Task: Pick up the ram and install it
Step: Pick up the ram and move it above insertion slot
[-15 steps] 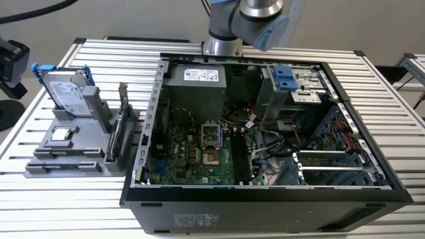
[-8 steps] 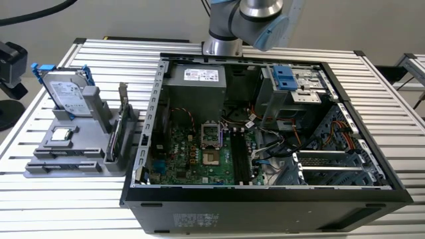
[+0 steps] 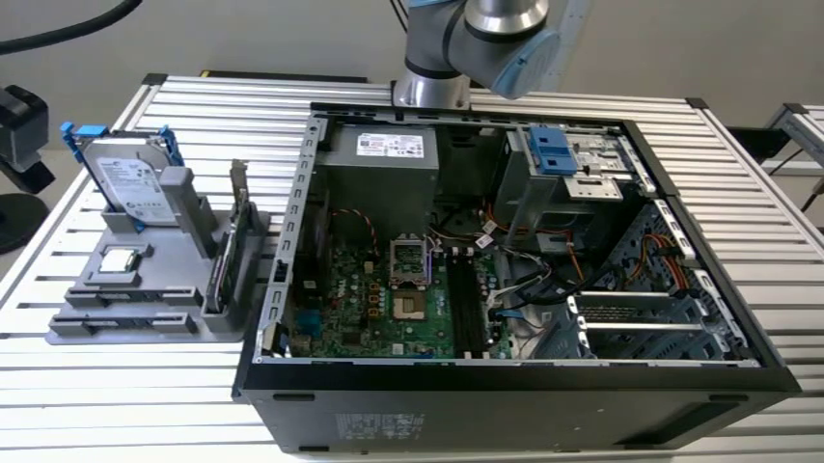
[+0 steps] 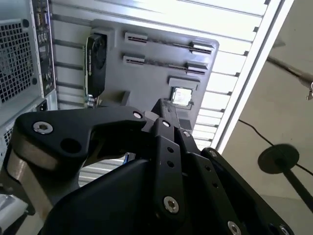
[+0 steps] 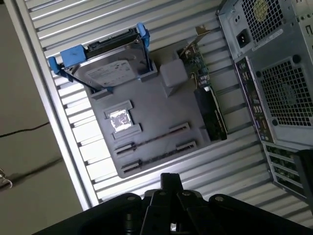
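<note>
The ram is in view, edge-on. The two long slots (image 5: pixel 154 138) of the grey holder (image 5: pixel 156 98) each hold a stick. In the open computer case (image 3: pixel 515 378), the dark memory slots (image 3: pixel 466 304) lie beside the CPU socket. What sits in them I cannot tell. My gripper (image 5: pixel 171 177) hangs high above the holder, just outside the case's rear panel (image 5: pixel 279 73). Its black fingers (image 4: pixel 164 110) meet at the tip with nothing seen between them. The arm (image 3: pixel 483 39) rises behind the case in the exterior view.
The holder (image 3: pixel 96 333) stands at the exterior view's left of the case on a slatted metal table. It carries a hard drive (image 3: pixel 129 183) in a blue caddy, a square silver CPU (image 3: pixel 120 258) and an upright expansion card (image 3: pixel 230 251). Cables and a drive cage crowd the case interior.
</note>
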`<action>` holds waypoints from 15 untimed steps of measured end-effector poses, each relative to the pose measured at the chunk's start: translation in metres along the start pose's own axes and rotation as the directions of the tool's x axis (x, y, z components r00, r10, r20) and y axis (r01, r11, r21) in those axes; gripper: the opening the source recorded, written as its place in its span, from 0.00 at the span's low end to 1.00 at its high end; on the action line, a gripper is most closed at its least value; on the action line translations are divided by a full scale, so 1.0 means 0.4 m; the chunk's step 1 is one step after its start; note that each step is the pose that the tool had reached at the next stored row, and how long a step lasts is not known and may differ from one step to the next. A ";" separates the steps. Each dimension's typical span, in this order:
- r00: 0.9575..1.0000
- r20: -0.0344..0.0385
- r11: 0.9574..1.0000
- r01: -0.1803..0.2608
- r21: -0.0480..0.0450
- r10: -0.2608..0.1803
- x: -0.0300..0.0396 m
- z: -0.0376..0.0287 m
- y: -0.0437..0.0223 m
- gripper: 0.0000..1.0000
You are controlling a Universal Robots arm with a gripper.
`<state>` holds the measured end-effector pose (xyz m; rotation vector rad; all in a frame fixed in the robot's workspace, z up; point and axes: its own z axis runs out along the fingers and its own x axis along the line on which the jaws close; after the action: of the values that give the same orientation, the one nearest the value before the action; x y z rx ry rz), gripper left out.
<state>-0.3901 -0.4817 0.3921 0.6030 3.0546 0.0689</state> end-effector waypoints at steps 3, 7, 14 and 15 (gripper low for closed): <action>0.999 0.002 0.999 -0.033 0.001 0.033 0.000 0.000 0.000 0.00; 0.997 0.004 0.997 -0.077 0.001 0.077 0.000 0.000 0.000 0.00; 0.989 0.008 0.989 -0.151 0.002 0.151 0.000 0.000 0.000 0.00; 0.985 0.009 0.985 -0.171 0.002 0.171 0.000 0.000 0.000 0.00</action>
<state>-0.3901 -0.4817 0.3919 0.8623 2.9880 0.0650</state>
